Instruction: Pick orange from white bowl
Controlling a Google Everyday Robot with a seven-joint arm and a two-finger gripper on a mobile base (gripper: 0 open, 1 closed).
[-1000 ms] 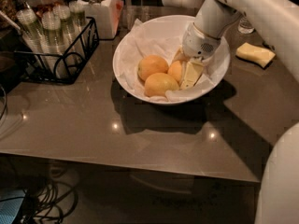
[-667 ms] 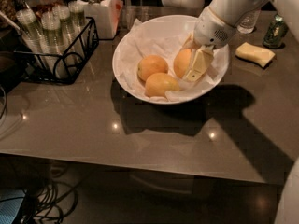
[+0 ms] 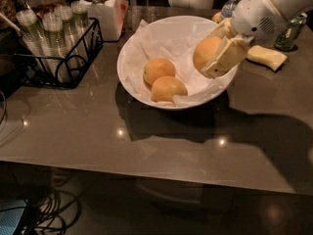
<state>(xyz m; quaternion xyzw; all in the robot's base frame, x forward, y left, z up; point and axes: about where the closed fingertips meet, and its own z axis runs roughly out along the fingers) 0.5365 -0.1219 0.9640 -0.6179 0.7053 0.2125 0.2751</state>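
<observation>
The white bowl (image 3: 134,50), lined with crumpled white paper, sits on the dark table. Two oranges lie in it on the left side, one (image 3: 159,70) behind the other (image 3: 168,88). My gripper (image 3: 215,50) is above the right side of the bowl, shut on a third orange (image 3: 205,52) and holding it up off the paper. A cream finger (image 3: 226,58) covers the orange's right side.
A black wire rack (image 3: 58,48) with glass tubes stands at the left. A white jar (image 3: 102,11) is behind the bowl. A yellow sponge (image 3: 266,57), a green can (image 3: 289,32) and a water bottle (image 3: 230,1) are at the right back.
The gripper has risen out of the bowl with one orange in it and moved slightly right. The other two oranges stay in place.
</observation>
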